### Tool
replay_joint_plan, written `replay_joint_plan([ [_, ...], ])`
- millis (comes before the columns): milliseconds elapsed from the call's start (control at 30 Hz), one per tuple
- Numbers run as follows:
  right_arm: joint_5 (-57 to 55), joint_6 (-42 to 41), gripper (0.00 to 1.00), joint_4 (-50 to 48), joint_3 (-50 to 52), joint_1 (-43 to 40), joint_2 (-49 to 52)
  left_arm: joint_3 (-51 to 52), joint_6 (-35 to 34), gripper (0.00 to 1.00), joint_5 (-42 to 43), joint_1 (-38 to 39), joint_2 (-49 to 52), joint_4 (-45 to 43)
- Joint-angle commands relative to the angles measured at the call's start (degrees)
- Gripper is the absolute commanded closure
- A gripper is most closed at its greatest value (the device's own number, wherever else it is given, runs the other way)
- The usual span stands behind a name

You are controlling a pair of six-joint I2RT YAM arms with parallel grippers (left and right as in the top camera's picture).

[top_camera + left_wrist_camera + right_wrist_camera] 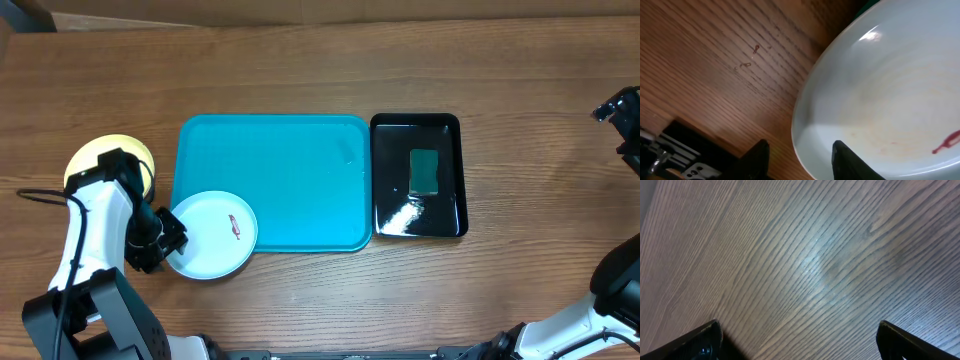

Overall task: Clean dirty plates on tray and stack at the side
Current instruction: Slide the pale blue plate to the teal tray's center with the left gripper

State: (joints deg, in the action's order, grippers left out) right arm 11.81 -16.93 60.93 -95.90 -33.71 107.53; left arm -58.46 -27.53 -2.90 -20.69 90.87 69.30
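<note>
**Overhead view.** A wooden worktop (300,70) carries the tray (290,170) at centre, its long side running left to right. Just right of it, almost touching, lies a smaller black tray (390,200) with a green sponge (425,172) in it. The pale plate (205,250) overlaps the tray's robot-side left corner, and its left and lower parts reach out over the worktop. A reddish smear (234,227) marks its right half. Whether this plate rests on the tray rim or is raised off it cannot be told. The yellow plate (100,155) lies on the worktop left of the tray, apart from both the tray and the pale plate, and is partly hidden by the left arm (90,215). The left end effector (165,238) sits at the pale plate's left rim. The right arm (620,110) shows at the right edge, well apart from both trays.

**Left wrist view.** The two fingers (756,160) stand apart and straddle the plate's rim. One is outside, over bare wood with a strip of wood showing between it and the rim. The other is over the plate's inner face. The jaws are open, not clamped on the rim. The smear shows at the right edge.

**Right wrist view.** The right end effector (797,330) hangs over the worktop, its fingers spread wide with only wood grain between them.
</note>
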Motion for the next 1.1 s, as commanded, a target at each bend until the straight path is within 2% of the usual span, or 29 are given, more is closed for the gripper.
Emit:
replay_joint_plan([
  [0, 0.3, -0.4, 0.0, -0.2, -1.2, 0.0, -0.3, 4.5, -1.4, 0.59, -0.5, -0.2, -0.9, -2.7],
  [233, 0.3, -0.4, 0.0, -0.2, -1.2, 0.0, -0.3, 6.6, -1.2, 0.76, 0.0, -0.2, -0.9, -5.3],
  [367, 0.3, -0.4, 0.0, -0.2, -1.2, 0.0, -0.3, 6.6, -1.2, 0.96, 0.7, -0.2, -0.9, -5.3],
  [500, 0.3, -0.4, 0.0, -0.2, -1.2, 0.0, -0.3, 6.5, 1.6, 0.96, 3.3, -0.1, -0.9, -6.1],
  [667, 0.3, -0.4, 0.0, -0.2, -1.2, 0.0, -0.3, 5.0, 8.8, 0.96, 14.0, 0.5, -1.0, -8.1],
  [800, 0.3, -0.4, 0.0, -0.2, -1.2, 0.0, -0.3, 2.0, 11.3, 0.96, 19.3, 2.1, -1.0, -11.0],
  [1067, 0.3, -0.4, 0.0, -0.2, -1.2, 0.0, -0.3, -1.4, 10.5, 0.96, 20.0, 13.2, -0.9, -24.5],
])
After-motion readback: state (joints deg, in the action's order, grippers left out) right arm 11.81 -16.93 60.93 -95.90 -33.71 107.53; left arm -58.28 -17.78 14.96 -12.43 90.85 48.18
